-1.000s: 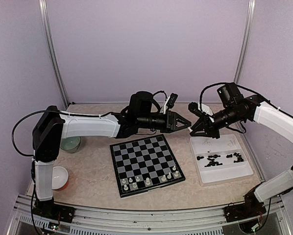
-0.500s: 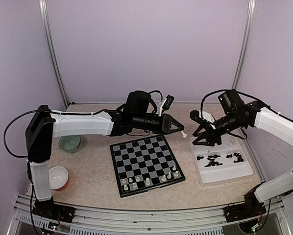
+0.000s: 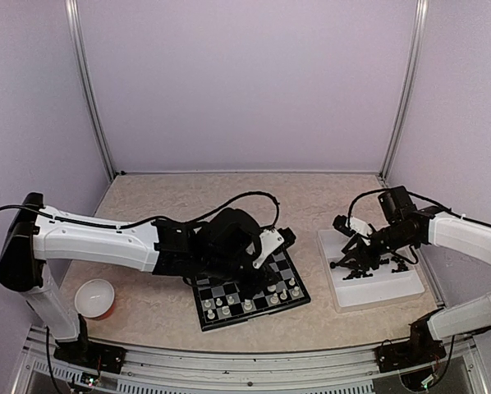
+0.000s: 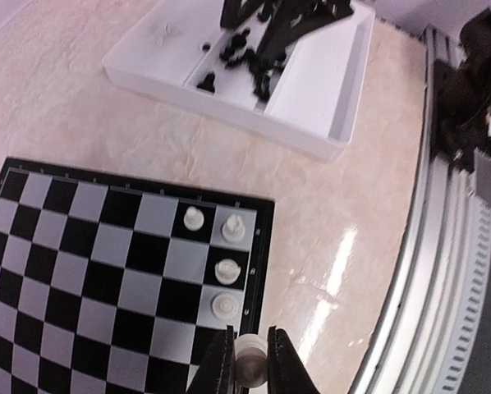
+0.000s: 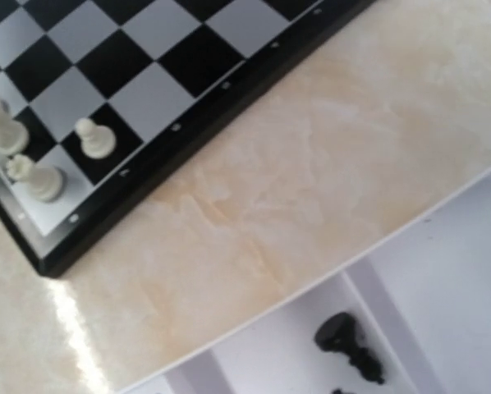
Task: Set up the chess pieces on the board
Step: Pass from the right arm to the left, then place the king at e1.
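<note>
Above the board (image 4: 81, 246) edge: left fingers (image 4: 217, 369) clamped on a cream-white piece (image 4: 248, 367).
Above the white tray (image 4: 254, 123): right fingers (image 4: 286, 33) apart.

Top-left: board (image 5: 139, 86) corner w/ cream pieces (image 5: 94, 138); btm-right: blurry black piece (image 5: 344, 341), maybe knight, in white tray (image 5: 467, 271)

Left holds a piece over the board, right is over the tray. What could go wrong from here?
1. The white piece in the left fingers hangs by the board rim; it may land off its square.
2. A placed piece stands close ahead; lowering may knock it.
3. The black pieces lie bunched under the right fingers; a grab may catch two.
</note>
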Action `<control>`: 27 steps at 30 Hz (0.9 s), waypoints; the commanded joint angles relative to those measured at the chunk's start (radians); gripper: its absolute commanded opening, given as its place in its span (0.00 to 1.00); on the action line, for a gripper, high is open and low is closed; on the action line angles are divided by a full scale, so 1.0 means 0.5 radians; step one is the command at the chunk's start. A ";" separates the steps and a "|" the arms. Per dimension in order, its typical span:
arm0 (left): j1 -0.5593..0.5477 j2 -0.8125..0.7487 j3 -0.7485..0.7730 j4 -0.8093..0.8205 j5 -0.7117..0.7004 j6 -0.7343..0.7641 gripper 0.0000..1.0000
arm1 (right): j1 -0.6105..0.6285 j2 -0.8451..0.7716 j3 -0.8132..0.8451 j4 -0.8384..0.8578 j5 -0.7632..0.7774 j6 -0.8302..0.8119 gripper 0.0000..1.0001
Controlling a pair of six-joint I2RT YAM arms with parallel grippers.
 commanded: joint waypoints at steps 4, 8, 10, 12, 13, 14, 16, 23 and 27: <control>-0.123 0.080 -0.123 -0.106 -0.461 0.110 0.12 | -0.019 -0.110 -0.040 0.191 0.089 0.060 0.44; -0.133 0.139 -0.138 -0.085 -0.484 0.093 0.13 | -0.018 -0.109 -0.054 0.208 0.085 0.059 0.44; -0.136 0.160 -0.154 -0.037 -0.470 0.081 0.13 | -0.019 -0.100 -0.051 0.207 0.085 0.059 0.44; -0.136 0.171 -0.160 -0.010 -0.450 0.074 0.13 | -0.022 -0.093 -0.048 0.206 0.080 0.058 0.44; -0.136 0.177 -0.158 -0.007 -0.447 0.072 0.13 | -0.022 -0.092 -0.048 0.205 0.079 0.056 0.44; -0.136 0.185 -0.155 -0.006 -0.442 0.068 0.13 | -0.021 -0.092 -0.052 0.205 0.081 0.058 0.44; -0.136 0.201 -0.162 0.005 -0.426 0.059 0.13 | -0.020 -0.095 -0.056 0.206 0.079 0.055 0.44; -0.127 0.262 -0.174 0.040 -0.395 0.034 0.15 | -0.022 -0.084 -0.055 0.207 0.074 0.053 0.44; -0.105 0.280 -0.184 0.049 -0.378 0.024 0.15 | -0.022 -0.070 -0.048 0.199 0.067 0.055 0.44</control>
